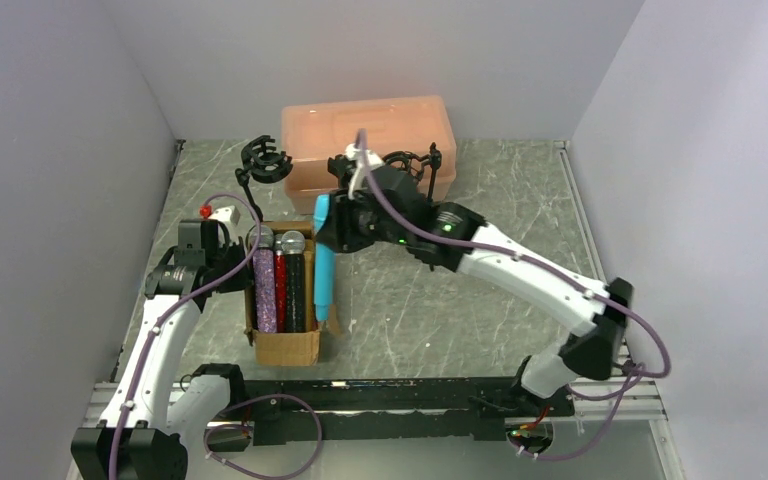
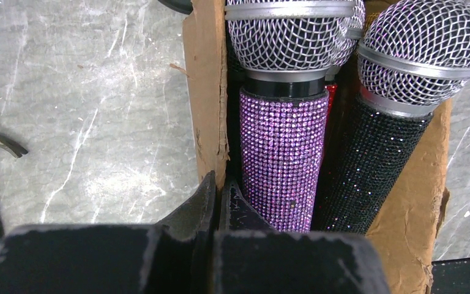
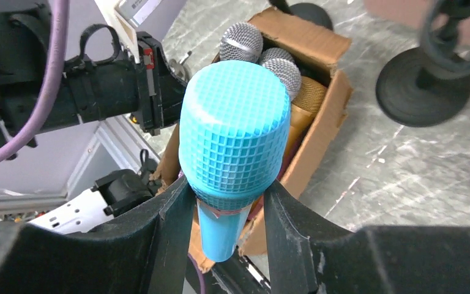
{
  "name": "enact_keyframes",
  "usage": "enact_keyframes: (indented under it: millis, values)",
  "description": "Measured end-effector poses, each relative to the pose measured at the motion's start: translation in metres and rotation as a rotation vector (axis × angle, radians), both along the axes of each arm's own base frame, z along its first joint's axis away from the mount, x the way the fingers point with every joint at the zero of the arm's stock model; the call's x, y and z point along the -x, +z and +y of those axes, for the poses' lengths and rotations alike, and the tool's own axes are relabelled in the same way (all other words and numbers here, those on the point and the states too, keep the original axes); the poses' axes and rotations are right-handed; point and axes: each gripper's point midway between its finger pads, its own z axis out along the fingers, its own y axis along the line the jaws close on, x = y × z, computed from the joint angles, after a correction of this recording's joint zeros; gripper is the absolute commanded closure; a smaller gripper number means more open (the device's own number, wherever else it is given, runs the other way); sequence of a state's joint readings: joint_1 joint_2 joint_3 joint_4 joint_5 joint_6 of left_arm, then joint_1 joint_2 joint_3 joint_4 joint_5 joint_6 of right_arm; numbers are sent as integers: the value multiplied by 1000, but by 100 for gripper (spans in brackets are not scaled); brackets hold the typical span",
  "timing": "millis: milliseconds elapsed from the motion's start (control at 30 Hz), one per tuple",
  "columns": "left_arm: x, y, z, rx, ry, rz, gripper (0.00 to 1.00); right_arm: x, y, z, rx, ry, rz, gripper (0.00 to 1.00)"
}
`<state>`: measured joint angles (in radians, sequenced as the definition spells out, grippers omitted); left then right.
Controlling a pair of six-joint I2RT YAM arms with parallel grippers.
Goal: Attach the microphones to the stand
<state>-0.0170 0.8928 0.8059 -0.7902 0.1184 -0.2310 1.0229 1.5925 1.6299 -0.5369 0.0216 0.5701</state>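
While the right tool (image 3: 229,190) is clamped on the teal microphone (image 1: 323,268), the mic stands upright with its head up, left of centre in the top view. It's just beside the right wall of the cardboard box (image 1: 287,347). On the right wrist cam both fingers (image 3: 170,214) press the body just under the teal head, and the tail points down over the box edge.

The left tool (image 2: 218,197) is fully closed, with its tips meeting right at the left wall of the box. I can't tell whether any cardboard is pinched between them.

In the box, heads toward the top of the frame, I see the purple glitter microphone (image 2: 281,159), the black microphone (image 2: 373,165) and a sliver of the red glitter microphone (image 2: 331,93) between them. The gold microphone (image 3: 309,95) shows best on the right wrist cam.

One black stand (image 1: 265,160) sits on the counter (image 1: 440,320) at upper left of centre. A second stand (image 1: 422,165) is partly hidden behind the right arm. Both are in front of the orange bin (image 1: 365,135), apart from the teal mic.
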Motion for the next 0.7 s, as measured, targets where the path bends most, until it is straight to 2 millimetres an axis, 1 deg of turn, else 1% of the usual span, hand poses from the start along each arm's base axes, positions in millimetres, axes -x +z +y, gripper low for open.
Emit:
enact_keyframes:
  millis: [33, 67, 100, 133, 200, 333, 400, 467, 533, 567, 667, 700]
  values:
    - [0, 0, 0, -2, -1, 0, 100, 0, 9, -9, -21, -11, -13, 88]
    - [0, 0, 0, -4, -1, -1, 100, 0, 14, -18, -33, -21, -21, 88]
    - [0, 0, 1, -5, -2, -3, 100, 0, 14, -27, -39, -32, -24, 88]
    - [0, 0, 1, -5, -3, -3, 100, -1, 9, -33, -31, -43, -19, 88]
    - [0, 1, 1, -6, -3, -5, 100, -3, -12, -43, 4, -61, 5, 88]
    - [0, 1, 1, -8, -6, -8, 100, 0, -88, -56, 154, -74, 109, 89]
    - [0, 2, 1, -8, -6, -9, 100, 0, -120, -59, 220, -76, 156, 91]
    - [1, 2, 1, -9, -7, -11, 100, -2, -143, -58, 266, -79, 190, 94]
    - [1, 3, 1, -9, -9, -14, 100, -6, -165, -54, 302, -82, 216, 95]
    - [1, 3, 1, -9, -9, -15, 100, -7, -172, -54, 312, -83, 223, 94]
    - [2, 4, 1, -12, -13, -19, 100, -12, -202, -50, 358, -95, 268, 87]
    - [2, 4, 1, -14, -15, -19, 100, -13, -209, -49, 369, -99, 279, 83]
